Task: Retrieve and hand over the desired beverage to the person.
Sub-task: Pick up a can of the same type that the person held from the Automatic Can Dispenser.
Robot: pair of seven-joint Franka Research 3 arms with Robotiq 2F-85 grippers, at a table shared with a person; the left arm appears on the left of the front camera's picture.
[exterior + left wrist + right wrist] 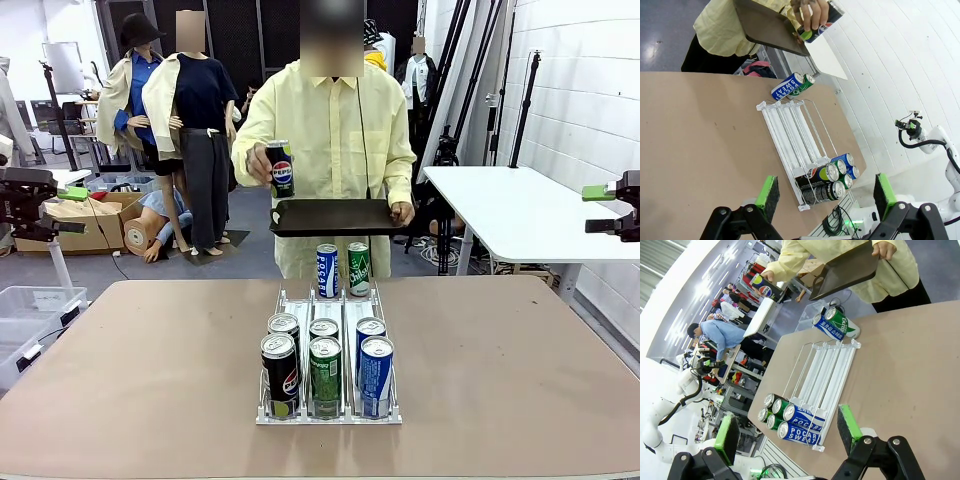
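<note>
Left gripper: jaws spread wide, nothing between the green pads; held high off the left side of the worktop.
Right gripper: jaws equally wide and empty, up at the right side.
Worktop: tan.
Rack: clear, three lanes, at the worktop's middle, running toward the far edge.
Six cans: two rows of three at the rack's near end, black, green and blue.
Blue can, green can: upright, side by side at the rack's far end.
Person: stands across the worktop.
Pepsi can: upright in the person's one hand, just over the tray's end.
Tray: black, held level by the other hand.
</note>
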